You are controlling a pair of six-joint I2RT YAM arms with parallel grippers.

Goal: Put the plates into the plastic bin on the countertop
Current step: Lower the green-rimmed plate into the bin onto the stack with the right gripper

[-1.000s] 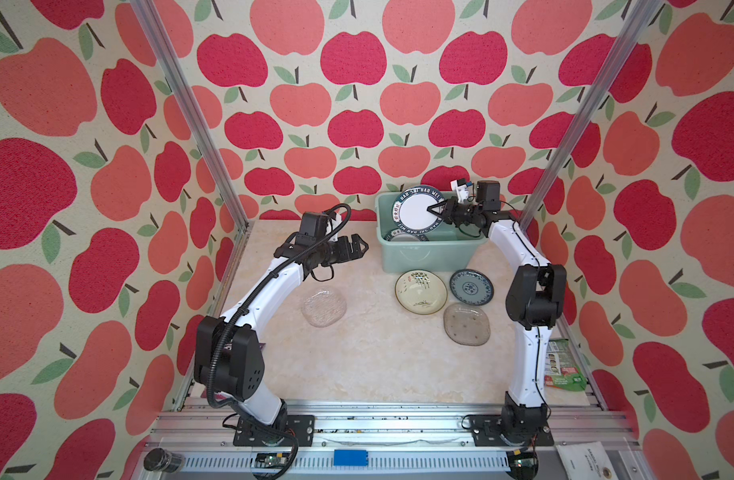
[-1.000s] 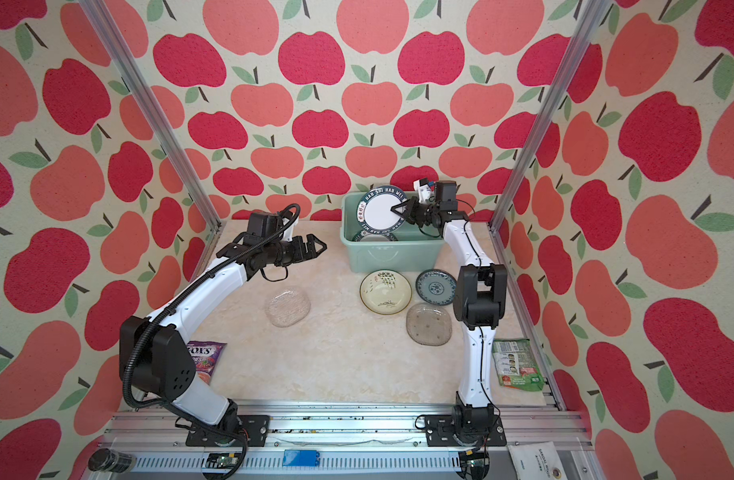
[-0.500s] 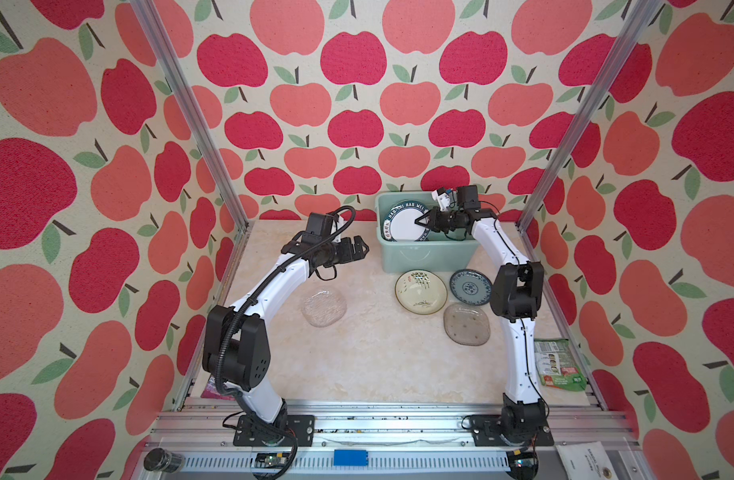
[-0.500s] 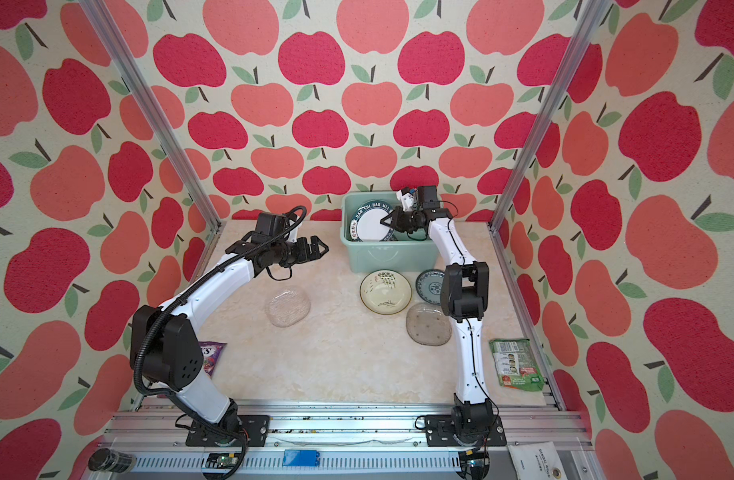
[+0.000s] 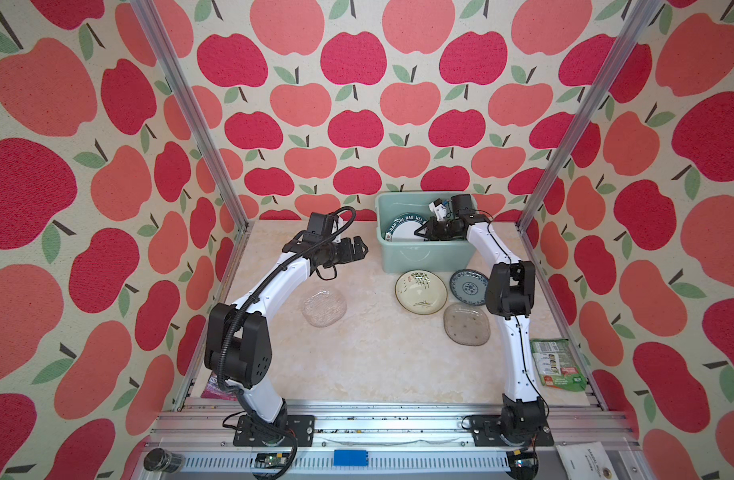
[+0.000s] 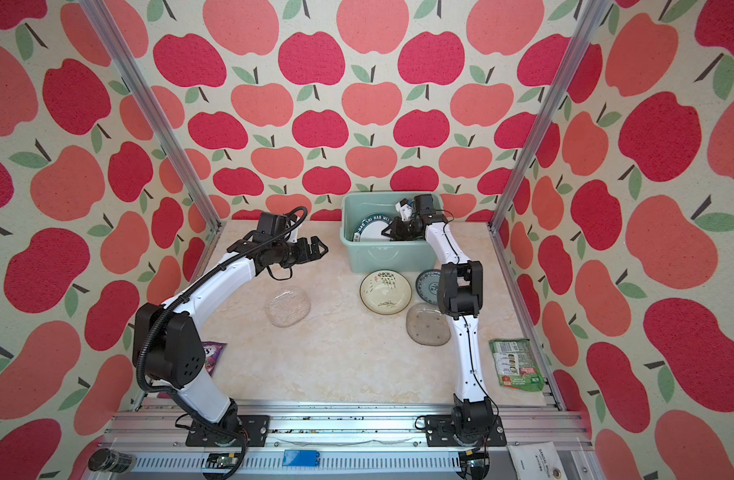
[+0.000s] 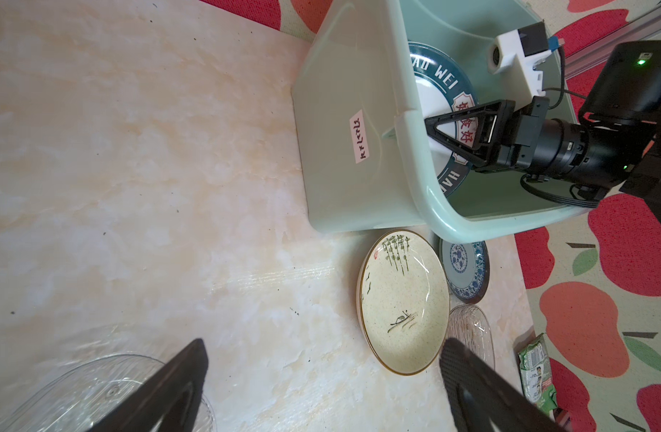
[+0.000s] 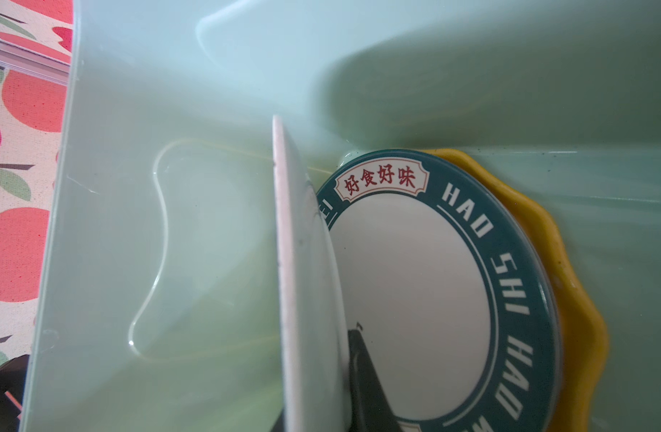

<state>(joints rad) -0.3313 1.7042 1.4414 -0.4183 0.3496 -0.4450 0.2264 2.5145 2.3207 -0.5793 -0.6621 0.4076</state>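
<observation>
Counting progress from the plastic bin (image 5: 425, 259) at the back of the countertop (image 5: 378, 365): roughly midway, judging by what shows. Inside, flat on the floor, a yellow scalloped plate (image 8: 572, 284) with a dark lettered-rim plate (image 8: 415, 299) stacked on it; anything beneath, impossible to tell. Above those, a white plate (image 8: 293, 262) on edge, not yet released, clamped at its rim by the right gripper (image 5: 419, 232), jaws tight on it, well within the bin walls. Left for that one: lay it down and let go.

Just outside the front wall, untouched: cream floral plate (image 5: 420, 291), blue patterned plate (image 5: 467, 286) beside it, smoky glass plate (image 5: 467, 330) just beside the cream one. Farther left, alone, a clear glass plate (image 5: 324, 307). Over the countertop between that plate and the bin, the left gripper (image 5: 359, 247), jaws wide apart, carrying nothing.

Four plates outstanding, plus the one in hand. At the edges, green packet (image 5: 556, 365) and purple packet (image 6: 209, 353), no part of the job.
</observation>
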